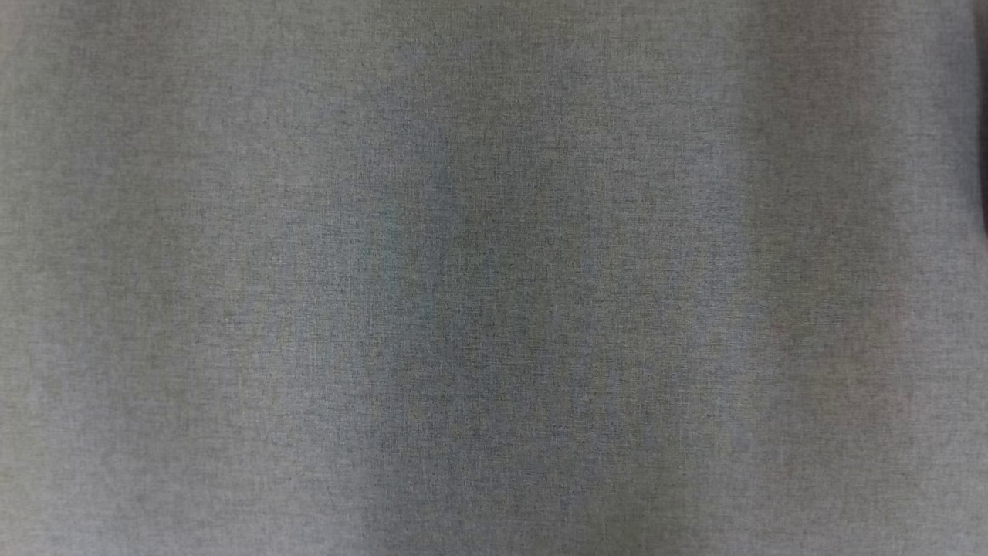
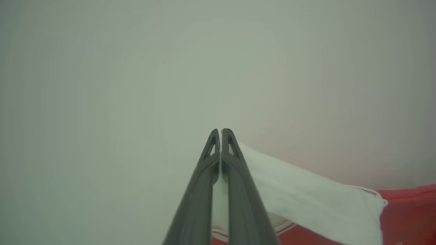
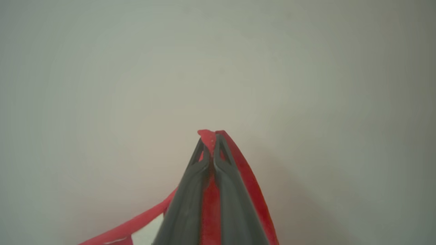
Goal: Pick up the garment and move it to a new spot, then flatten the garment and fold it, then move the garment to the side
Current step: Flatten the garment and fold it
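Grey woven cloth (image 1: 494,278), finely heathered and matte, spreads flat and close under the head camera, with soft darker bands running top to bottom. Whether it covers the surface cannot be told from here.

At the left wrist, the left end effector (image 2: 220,131) is clenched, its two long dark fingers (image 2: 238,190) pressed together along their length. They are smooth, tapering, and pierced near the tips by small triangular openings. A thin white edge of the garment (image 2: 306,197) shows pinched between them. From the tips a soft white panel with a slightly nubbly weave falls away toward the lower right of that view. It ends in a corner edged with narrow red-and-white trim, and red cloth lies beyond it.

At the right wrist, the right end effector (image 3: 212,136) is likewise clamped tight, grasping a fold of the garment's bright red cloth. The fold pokes out past the fingertips and shows in the gap between the fingers. A curved red band drapes down one side, and another trails off to the lower left.

Both arms point their fingers at a pale backdrop (image 2: 102,68), blurred and featureless.
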Robot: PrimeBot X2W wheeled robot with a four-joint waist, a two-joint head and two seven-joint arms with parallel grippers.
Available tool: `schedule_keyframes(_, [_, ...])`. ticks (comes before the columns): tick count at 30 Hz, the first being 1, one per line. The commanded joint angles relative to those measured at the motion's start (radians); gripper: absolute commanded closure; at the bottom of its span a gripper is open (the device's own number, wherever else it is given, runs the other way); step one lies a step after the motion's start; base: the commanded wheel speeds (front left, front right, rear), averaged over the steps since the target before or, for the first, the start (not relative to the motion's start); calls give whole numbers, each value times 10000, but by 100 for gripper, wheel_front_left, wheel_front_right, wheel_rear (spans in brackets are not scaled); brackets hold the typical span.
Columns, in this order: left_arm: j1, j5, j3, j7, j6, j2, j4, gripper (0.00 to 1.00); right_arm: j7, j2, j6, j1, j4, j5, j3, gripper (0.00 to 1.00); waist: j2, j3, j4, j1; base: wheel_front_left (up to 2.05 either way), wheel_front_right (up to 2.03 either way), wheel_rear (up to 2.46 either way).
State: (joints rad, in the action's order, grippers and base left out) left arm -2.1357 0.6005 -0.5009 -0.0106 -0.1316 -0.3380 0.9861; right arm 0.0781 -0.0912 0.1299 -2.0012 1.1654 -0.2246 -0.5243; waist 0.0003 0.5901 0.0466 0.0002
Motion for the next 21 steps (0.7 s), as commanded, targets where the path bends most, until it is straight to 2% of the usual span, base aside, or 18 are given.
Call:
schedule_keyframes(1, [-135, -50, -92, -158, 25, 1, 129, 100, 103, 57, 6, -136, 140, 136, -25, 100, -3, 21, 12, -2, 0, 0, 0])
schedule_keyframes(8, [814, 545, -586, -933, 25, -52, 525, 100, 428, 64, 6, 265, 734, 293, -10, 100, -3, -49, 92, -2, 0, 0, 0])
schedule_keyframes(13, [2557, 1214, -1214, -1683, 25, -202, -152, 100, 418, 213, 12, 1253, 749, -489, 332, 100, -3, -650, 211, -2, 0, 0, 0])
schedule_keyframes(17, [4771, 2240, -1125, -2268, 25, -506, -1204, 100, 57, 328, 14, 3187, -209, -1952, 1277, 100, -3, -1610, 283, -2, 0, 0, 0])
schedule_keyframes(21, [6880, 2743, -668, -2483, 144, -818, -2245, 100, -501, 378, 14, 5587, -1915, -3587, 2262, 100, -3, -2473, 185, -2, 0, 0, 0])
